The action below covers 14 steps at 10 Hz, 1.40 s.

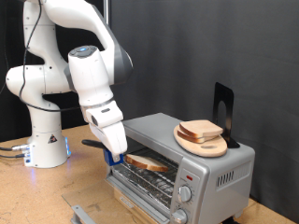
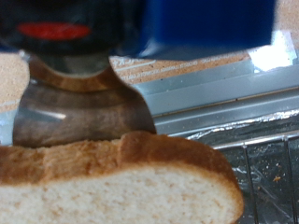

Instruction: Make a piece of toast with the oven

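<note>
At the oven (image 1: 187, 163) mouth, exterior view: my fingers (image 1: 114, 154) sit at the door opening's 9 o'clock end, the blue block on the spatula I hold down at rack level. Toast (image 1: 149, 162) lies flat on the rack just inside, touching or nearly touching the spatula, running off toward 3 o'clock from it; its long axis goes along the oven's width. Door is open, hanging down in front. Wrist view: toast (image 2: 121, 182) fills the near field, crust edge up against a dark blurred spatula (image 2: 84, 112); I'm clamped on the spatula. Rack wires show beyond the slice. On the oven roof at nearly 3 o'clock from my fingers: plate (image 1: 202, 145) with two more slices on it. Bench (image 1: 37, 187) carries the oven.
</note>
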Each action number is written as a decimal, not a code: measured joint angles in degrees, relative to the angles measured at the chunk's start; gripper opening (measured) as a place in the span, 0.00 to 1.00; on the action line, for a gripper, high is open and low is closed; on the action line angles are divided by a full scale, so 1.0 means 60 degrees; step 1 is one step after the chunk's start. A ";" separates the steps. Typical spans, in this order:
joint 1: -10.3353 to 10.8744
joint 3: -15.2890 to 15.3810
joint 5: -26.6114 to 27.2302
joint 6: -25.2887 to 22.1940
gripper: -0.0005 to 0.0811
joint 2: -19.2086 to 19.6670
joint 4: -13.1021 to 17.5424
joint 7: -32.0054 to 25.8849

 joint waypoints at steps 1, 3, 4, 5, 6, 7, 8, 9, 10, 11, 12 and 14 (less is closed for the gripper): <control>0.0000 0.0042 -0.0235 0.0079 0.46 0.0000 -0.0002 0.0147; 0.0001 0.0171 -0.0548 0.0498 0.46 0.0010 -0.0070 0.0360; 0.0001 0.0209 -0.0686 0.0706 0.46 0.0030 -0.0112 0.0439; 0.0000 0.0226 -0.0811 0.0986 0.46 0.0068 -0.0188 0.0450; -0.0009 0.0226 -0.0914 0.1264 0.46 0.0114 -0.0280 0.0442; -0.0040 0.0224 -0.1004 0.1408 0.46 0.0142 -0.0369 0.0381; -0.0089 0.0193 -0.1023 0.1438 0.46 0.0147 -0.0446 0.0184; -0.0130 0.0109 -0.1016 0.1459 0.46 0.0148 -0.0473 -0.0083; -0.0176 0.0002 -0.0984 0.1433 0.46 0.0147 -0.0487 -0.0422; -0.0207 -0.0116 -0.0896 0.1348 0.46 0.0144 -0.0523 -0.0802; -0.0216 -0.0224 -0.0774 0.1257 0.46 0.0134 -0.0528 -0.1039; -0.0222 -0.0321 -0.0638 0.1025 0.46 0.0086 -0.0503 -0.1102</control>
